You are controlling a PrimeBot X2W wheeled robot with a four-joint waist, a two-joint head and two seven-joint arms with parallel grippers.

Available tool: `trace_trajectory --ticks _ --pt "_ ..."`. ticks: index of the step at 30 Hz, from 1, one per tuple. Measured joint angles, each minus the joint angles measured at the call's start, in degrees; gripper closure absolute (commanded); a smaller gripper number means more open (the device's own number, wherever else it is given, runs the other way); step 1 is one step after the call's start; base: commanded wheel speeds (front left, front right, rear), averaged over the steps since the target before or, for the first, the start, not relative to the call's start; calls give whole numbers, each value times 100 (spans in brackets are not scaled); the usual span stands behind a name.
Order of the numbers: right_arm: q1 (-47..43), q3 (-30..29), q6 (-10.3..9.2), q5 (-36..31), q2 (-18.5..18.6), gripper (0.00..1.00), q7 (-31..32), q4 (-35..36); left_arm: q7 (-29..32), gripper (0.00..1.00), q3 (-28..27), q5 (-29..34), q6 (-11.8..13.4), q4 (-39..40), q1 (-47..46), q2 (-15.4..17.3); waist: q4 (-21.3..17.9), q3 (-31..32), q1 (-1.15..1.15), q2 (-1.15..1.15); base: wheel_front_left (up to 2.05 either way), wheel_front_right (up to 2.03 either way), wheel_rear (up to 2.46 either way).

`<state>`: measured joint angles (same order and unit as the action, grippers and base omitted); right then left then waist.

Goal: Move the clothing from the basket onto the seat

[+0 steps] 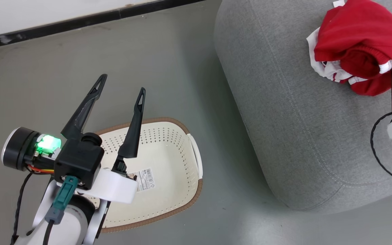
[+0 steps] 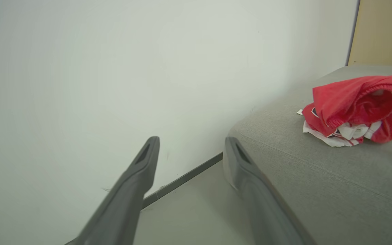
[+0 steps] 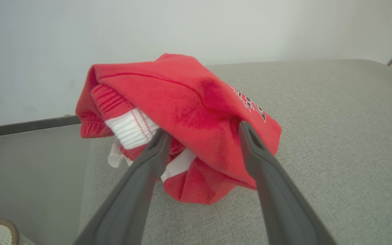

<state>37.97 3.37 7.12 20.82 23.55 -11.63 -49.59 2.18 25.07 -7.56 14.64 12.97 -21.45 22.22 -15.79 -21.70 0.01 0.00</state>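
Closest to the head camera hovers the left end effector (image 1: 124,83), its two long dark fingers spread wide with nothing between them; its wrist and one finger hide part of the basket in that view. Largest of all is the light grey fabric sofa with rounded edges (image 1: 284,119), the seat, standing on a grey-green floor (image 1: 165,51) by a white wall (image 1: 29,13) with a black skirting strip (image 1: 80,20). To the sofa's left, apart from it on the floor, sits the cream-white perforated plastic laundry basket with a brown rim (image 1: 172,194), a barcode label (image 1: 145,179) on its bottom. The red basketball clothing with white trim (image 1: 359,41) lies bunched on the sofa's top, near its rounded edge. The right end effector (image 3: 204,128) stands wide open astride that heap, fingertips against the red cloth without pinching it.
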Motion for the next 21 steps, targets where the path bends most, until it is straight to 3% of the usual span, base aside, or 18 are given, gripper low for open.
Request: trace_trajectory --ticks 11,21 --pt "-402 229 0 48 -2 0 -147 442 -227 0 -180 -151 111 -183 80 -81 -68 184 0 0 0 0 0" --pt "-405 427 0 -18 213 0 -205 1252 -506 0 -565 -301 439 -478 460 -109 13 464 0 0 0 0 0"
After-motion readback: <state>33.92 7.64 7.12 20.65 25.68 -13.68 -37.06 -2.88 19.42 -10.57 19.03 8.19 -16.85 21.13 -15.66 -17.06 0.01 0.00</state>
